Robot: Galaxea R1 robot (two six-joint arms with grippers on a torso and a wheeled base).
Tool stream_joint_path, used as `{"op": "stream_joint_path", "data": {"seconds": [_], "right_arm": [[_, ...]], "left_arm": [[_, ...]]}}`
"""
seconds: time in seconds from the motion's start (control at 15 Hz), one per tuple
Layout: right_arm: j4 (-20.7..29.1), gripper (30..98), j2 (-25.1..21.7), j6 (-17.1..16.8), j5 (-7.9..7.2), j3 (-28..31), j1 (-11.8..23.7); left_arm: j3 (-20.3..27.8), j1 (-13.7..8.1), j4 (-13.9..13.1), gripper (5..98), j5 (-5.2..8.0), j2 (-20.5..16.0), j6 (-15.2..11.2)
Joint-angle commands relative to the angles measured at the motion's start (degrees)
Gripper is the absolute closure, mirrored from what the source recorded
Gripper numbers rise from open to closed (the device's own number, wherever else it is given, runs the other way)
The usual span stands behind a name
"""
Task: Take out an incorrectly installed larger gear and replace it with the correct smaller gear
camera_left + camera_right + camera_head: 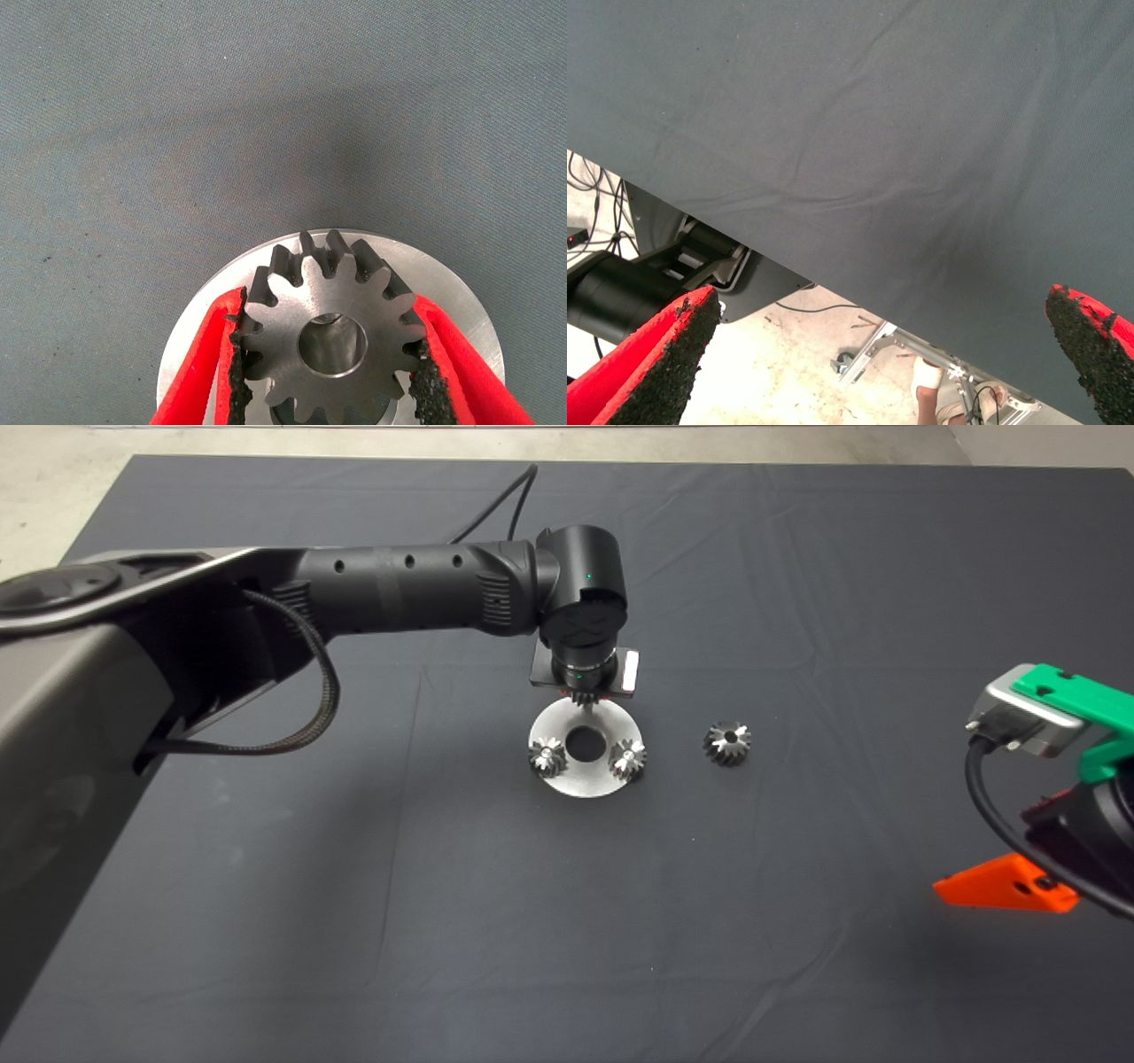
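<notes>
We are reaching in from the left with our left arm, and its left gripper [330, 354] is clamping a steel gear between the two black pads [237, 372], one on each side of the teeth. This held gear [330, 332] is the smaller gear, its round centre hole facing the wrist camera, and it is sitting directly over the far rim of the round metal plate [585, 784]. Whether it is touching the plate or hanging just above it, we are unable to tell. On the plate's near half, two other small silver gears [547, 756] are standing either side of the plate's dark centre hole. The larger gear [727, 743] is lying on the dark mat [567, 921] just right of the plate, apart from it. Our right gripper [877, 354] is waiting at the mat's right edge, its fingers spread wide with nothing between them.
</notes>
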Motion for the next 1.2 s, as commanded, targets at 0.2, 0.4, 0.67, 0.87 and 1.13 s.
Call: {"op": "stream_joint_path", "data": {"seconds": [0.2,0.4,0.67,0.87,1.13], "right_arm": [[1.7,31.6,0.2,0.2,0.12,0.3,1.1],[1.6,31.6,0.2,0.2,0.20,0.3,1.1],[1.7,31.6,0.2,0.2,0.12,0.3,1.1],[1.6,31.6,0.4,0.2,0.20,0.3,1.2],[1.7,31.6,0.2,0.3,0.20,0.3,1.1]], "left_arm": [[0.4,-0.8,1.7,68.3,1.65,-0.2,-0.1],[1.4,-2.5,1.6,68.3,1.65,-0.2,-0.5],[1.3,-4.8,1.5,68.3,2.00,-0.1,-0.6],[1.3,-4.8,1.5,68.3,2.09,-0.2,-0.6],[1.4,-4.4,1.5,68.3,1.91,0.0,-0.6]]}}
